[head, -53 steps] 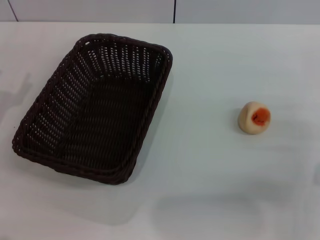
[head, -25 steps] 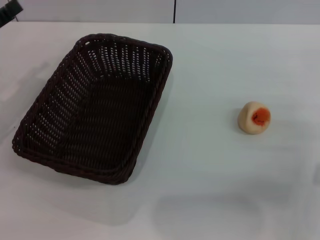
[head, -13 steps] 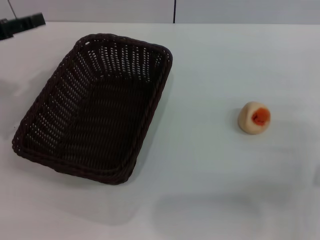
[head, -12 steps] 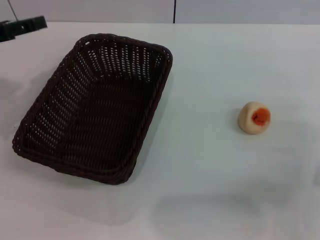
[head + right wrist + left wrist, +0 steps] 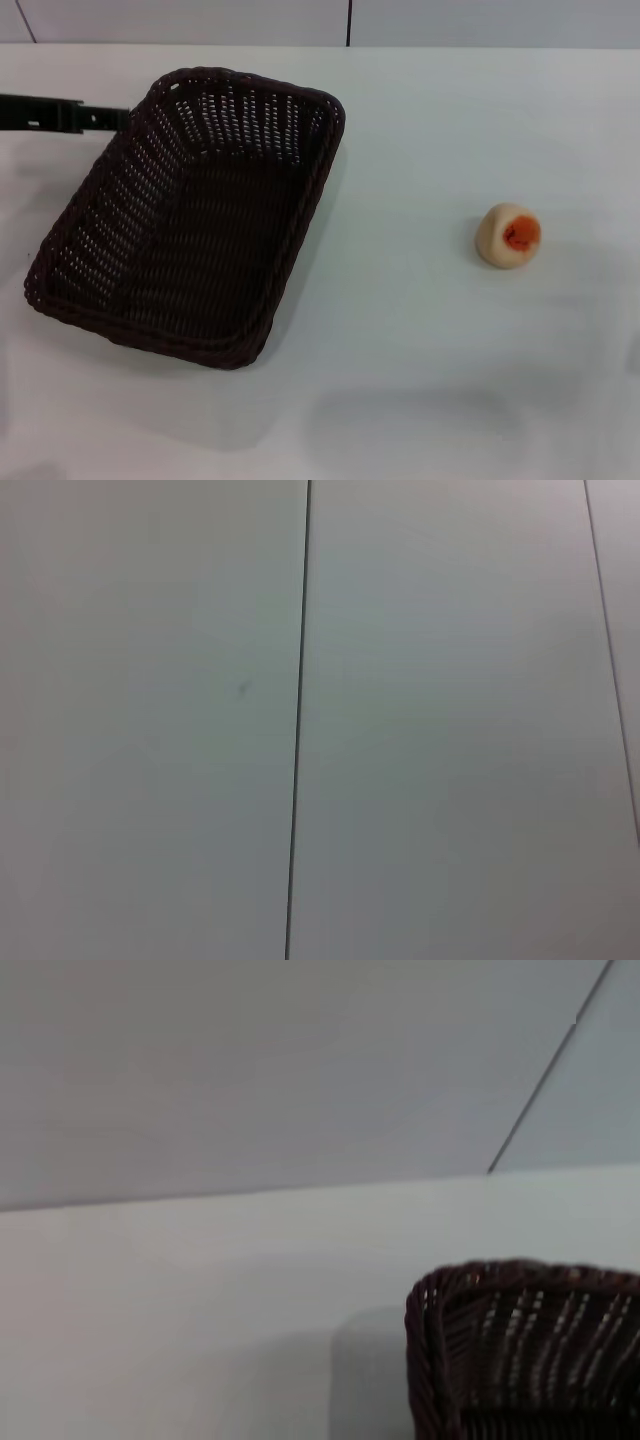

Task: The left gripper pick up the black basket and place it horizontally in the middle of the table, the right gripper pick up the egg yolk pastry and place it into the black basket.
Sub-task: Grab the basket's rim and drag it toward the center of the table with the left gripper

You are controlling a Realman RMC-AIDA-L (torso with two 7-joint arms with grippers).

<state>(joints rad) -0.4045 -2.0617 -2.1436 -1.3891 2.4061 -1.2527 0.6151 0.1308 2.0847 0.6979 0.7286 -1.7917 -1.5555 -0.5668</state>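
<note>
Black basket sits upright on the white desk, skewed at an angle rather than square to the desk edge, interior empty. Egg yolk pastry lies on the desk well apart from the basket, on the basket's right, orange centre exposed. Left end effector: a black finger-like part reaches in level, its tip just beside the basket's far left rim; contact cannot be confirmed, and whether it is released or clenched cannot be told. Left wrist view shows one basket corner close by. Right end effector is not visible; its wrist view shows only plain pale panels
</note>
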